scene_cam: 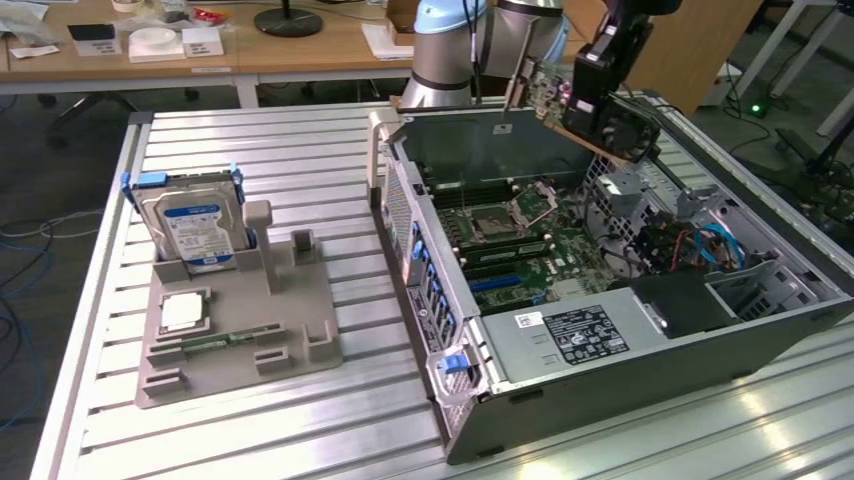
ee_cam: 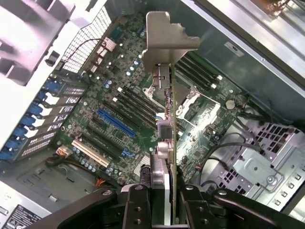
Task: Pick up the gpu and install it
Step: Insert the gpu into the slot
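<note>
Install step in hand: gripper clamped on gpu, held edge-on over open PC case, approx 1 o'clock of motherboard. Seating prob. needs card edge squared w/ blue PCIe slot.

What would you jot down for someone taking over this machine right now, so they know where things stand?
Gripper: shut on the gpu, gripping it near the middle, away from its silver bracket.
Gpu: held in the air over the open computer case, above the motherboard and clear of it.
Done: the card is picked up and sits over the case.
Left: it is not yet seated in any slot.
</note>
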Available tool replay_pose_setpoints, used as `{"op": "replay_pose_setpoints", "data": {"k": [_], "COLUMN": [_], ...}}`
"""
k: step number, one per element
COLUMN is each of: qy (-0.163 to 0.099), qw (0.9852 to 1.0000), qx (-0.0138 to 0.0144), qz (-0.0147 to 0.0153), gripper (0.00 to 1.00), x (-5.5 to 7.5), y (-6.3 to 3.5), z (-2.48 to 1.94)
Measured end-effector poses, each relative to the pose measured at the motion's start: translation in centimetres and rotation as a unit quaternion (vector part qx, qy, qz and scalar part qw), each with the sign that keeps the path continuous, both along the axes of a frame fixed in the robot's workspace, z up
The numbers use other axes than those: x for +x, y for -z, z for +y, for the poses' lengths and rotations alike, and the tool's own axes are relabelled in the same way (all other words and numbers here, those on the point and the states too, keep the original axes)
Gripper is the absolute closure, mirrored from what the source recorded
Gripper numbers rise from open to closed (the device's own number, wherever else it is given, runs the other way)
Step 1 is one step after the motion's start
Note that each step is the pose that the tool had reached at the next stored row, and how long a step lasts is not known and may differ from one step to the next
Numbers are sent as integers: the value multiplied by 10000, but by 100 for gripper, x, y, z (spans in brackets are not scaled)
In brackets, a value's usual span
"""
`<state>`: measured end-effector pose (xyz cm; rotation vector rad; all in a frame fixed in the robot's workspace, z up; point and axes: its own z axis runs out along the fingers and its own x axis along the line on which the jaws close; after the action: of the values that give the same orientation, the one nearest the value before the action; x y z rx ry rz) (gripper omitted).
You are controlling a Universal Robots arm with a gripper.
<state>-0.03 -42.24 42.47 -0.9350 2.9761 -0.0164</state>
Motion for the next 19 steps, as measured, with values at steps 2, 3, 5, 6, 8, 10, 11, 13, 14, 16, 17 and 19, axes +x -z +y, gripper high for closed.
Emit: {"op": "replay_pose_setpoints", "data": {"k": [2, 3, 5, 6, 8, 10, 11, 13, 14, 16, 17, 19], "qy": [-96, -153, -262, -312, -406, -488, -525, -590, -617, -669, -694, -749], "qw": [10000, 9999, 9997, 9995, 9992, 9988, 9986, 9983, 9981, 9978, 9976, 9972], "qx": [0, 0, 0, 0, 0, 0, 0, 0, 0, 0, 0, 0], "qz": [0, 0, 0, 0, 0, 0, 0, 0, 0, 0, 0, 0], "gripper": [72, 72, 72, 72, 72, 72, 72, 72, 72, 72, 72, 72], "x": [0, 0, 0, 0, 0, 0, 0, 0, 0, 0, 0, 0], "y": [0, 0, 0, 0, 0, 0, 0, 0, 0, 0, 0, 0], "z": [0, 0, 0, 0, 0, 0, 0, 0, 0, 0, 0, 0]}}
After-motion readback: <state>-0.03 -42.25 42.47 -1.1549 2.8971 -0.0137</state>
